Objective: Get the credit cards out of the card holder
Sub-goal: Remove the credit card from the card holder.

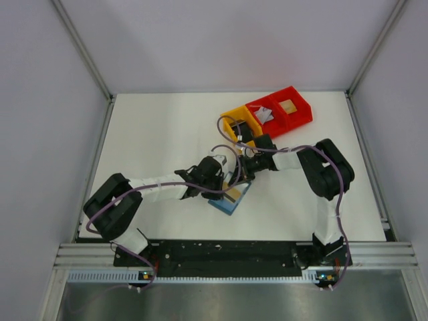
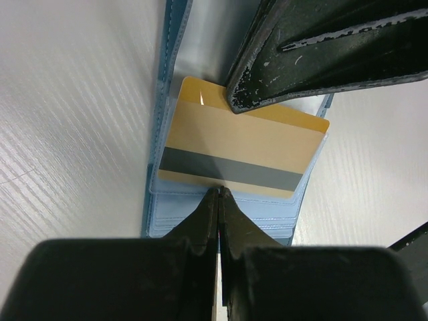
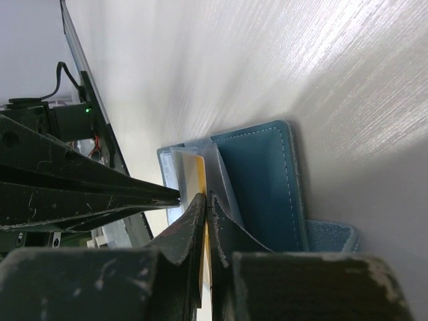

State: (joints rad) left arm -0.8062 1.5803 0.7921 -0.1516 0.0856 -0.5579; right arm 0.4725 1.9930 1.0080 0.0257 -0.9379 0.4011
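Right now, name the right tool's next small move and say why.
Probably open the right tool, letting go of the tan-yellow card in the card holder: it looks closed on the card's free edge, and the shut left tool presses the holder down.

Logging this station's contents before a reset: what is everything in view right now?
card holder: one, teal-blue, open at the table's centre
credit card: one visible, tan-yellow with dark stripe, in the holder's pocket
yellow bin: one, yellow, table's far side
red bins: two, red, beside the yellow bin
table: one, white, under everything
left hand: one, black, shut, tips at the holder's pocket edge
right hand: one, black, shut on the credit card
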